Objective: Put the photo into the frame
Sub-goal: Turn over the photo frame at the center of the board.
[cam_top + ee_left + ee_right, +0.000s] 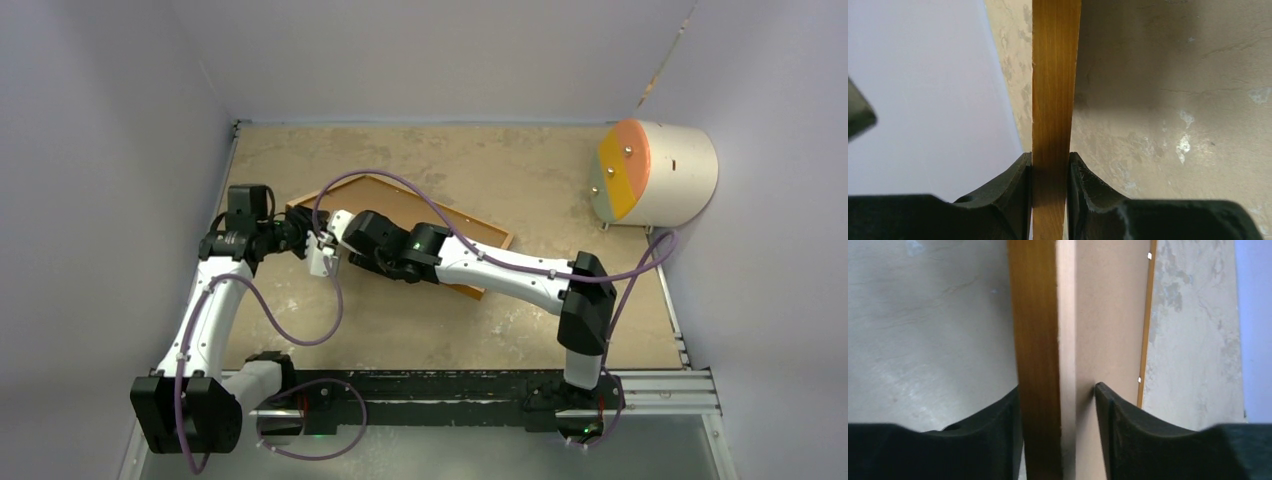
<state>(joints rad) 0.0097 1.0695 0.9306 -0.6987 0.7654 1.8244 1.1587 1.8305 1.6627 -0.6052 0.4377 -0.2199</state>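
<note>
Soft, even light from above leaves faint shadows on the tabletop (420, 330). Up close, the frame (1053, 100) looks slightly blurred.

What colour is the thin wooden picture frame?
The wooden picture frame is orange-brown with fine grain; clearest in the left wrist view.

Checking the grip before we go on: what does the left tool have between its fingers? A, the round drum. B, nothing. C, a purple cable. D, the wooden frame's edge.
D: in the left wrist view, the dark fingers of the left tool press on either side of the frame, on its orange-brown wooden rail.
</note>
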